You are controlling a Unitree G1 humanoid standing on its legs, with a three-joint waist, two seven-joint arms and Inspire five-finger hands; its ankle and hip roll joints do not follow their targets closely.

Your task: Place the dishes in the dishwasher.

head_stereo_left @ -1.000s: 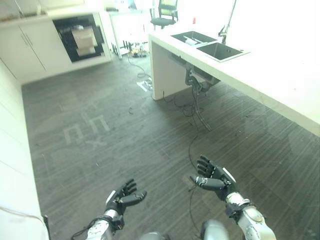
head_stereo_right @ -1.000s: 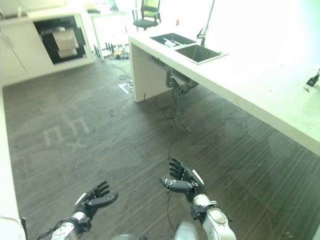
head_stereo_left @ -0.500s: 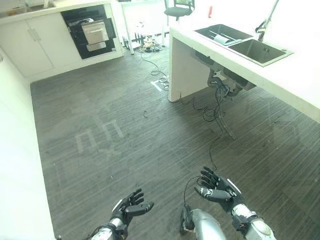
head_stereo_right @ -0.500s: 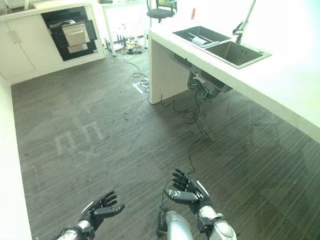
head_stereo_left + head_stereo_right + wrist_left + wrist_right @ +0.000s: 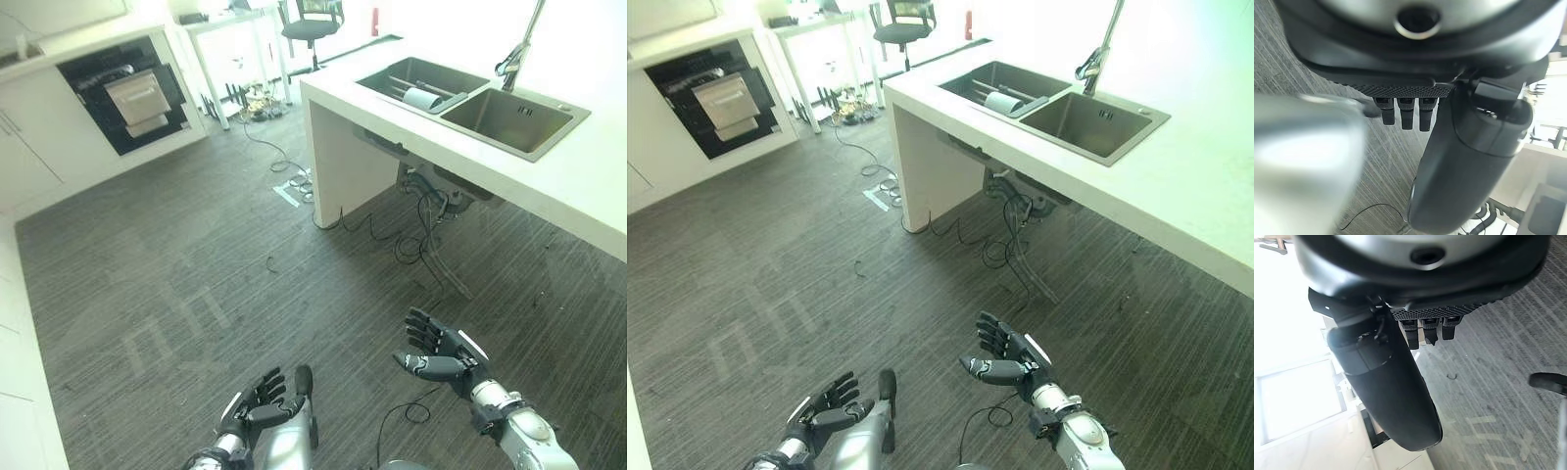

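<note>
I held both hands low in front of me, above the dark striped floor (image 5: pixel 196 284), and neither hand held anything. My left hand (image 5: pixel 257 406) was at the near left, with its fingers straight and a little spread, the palm turned inward. My right hand (image 5: pixel 439 352) was at the near right, a bit higher in the view, also released, with the fingers relaxed and the thumb standing out toward the left. The two hands were apart from each other and touched nothing.

At the far right stood a white counter (image 5: pixel 588 186) with a double sink (image 5: pixel 470 93) set into it, and a tall faucet (image 5: pixel 519 44) rose at the far side of it. In the left basin of the sink lay the dishes (image 5: pixel 419 95): a white round piece and some long thin things beside it, too small for me to tell exactly.

At the far left, well apart from the sink, the dishwasher (image 5: pixel 122 93) was built into white cabinets (image 5: pixel 29 157); its dark opening showed a pale rack or panel inside. Behind, near a small table, an office chair (image 5: pixel 312 20) stood, and loose cables (image 5: pixel 294 181) lay on the floor by the counter's corner.
</note>
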